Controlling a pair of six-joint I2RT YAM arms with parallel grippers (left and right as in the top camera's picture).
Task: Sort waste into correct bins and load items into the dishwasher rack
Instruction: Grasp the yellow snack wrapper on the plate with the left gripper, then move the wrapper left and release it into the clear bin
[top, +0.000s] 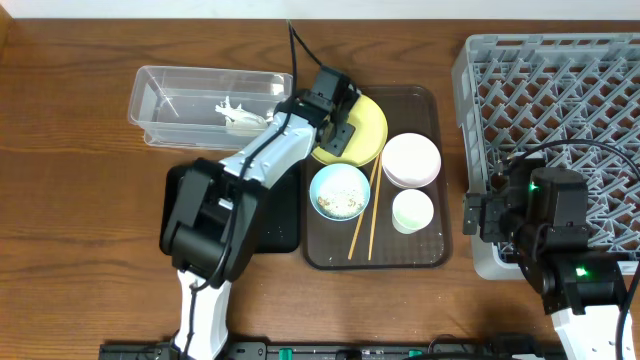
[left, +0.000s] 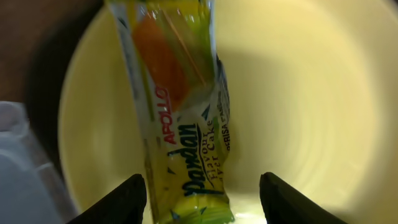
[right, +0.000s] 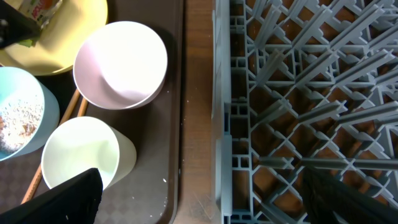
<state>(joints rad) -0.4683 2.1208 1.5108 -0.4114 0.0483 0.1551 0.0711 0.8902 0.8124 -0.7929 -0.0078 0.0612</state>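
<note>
The green-and-orange snack wrapper (left: 180, 124) lies on the yellow plate (left: 298, 112). My left gripper (left: 202, 199) is open, low over the plate, its fingers on either side of the wrapper's end. In the overhead view it (top: 335, 105) hides the wrapper. The light-blue bowl (top: 340, 192) holds beige crumbs (right: 15, 124). The pink-white bowl (top: 411, 160), white cup (top: 412, 211) and chopsticks (top: 365, 215) lie on the brown tray. My right gripper (right: 205, 199) is open and empty over the gap between the tray and the grey rack (top: 560, 100).
The clear tub (top: 205, 100) stands at the back left with a white crumpled item inside. The black tray (top: 285, 215) lies under my left arm, left of the brown tray (top: 425, 255). The rack's near wall (right: 224, 124) runs beside the tray's edge.
</note>
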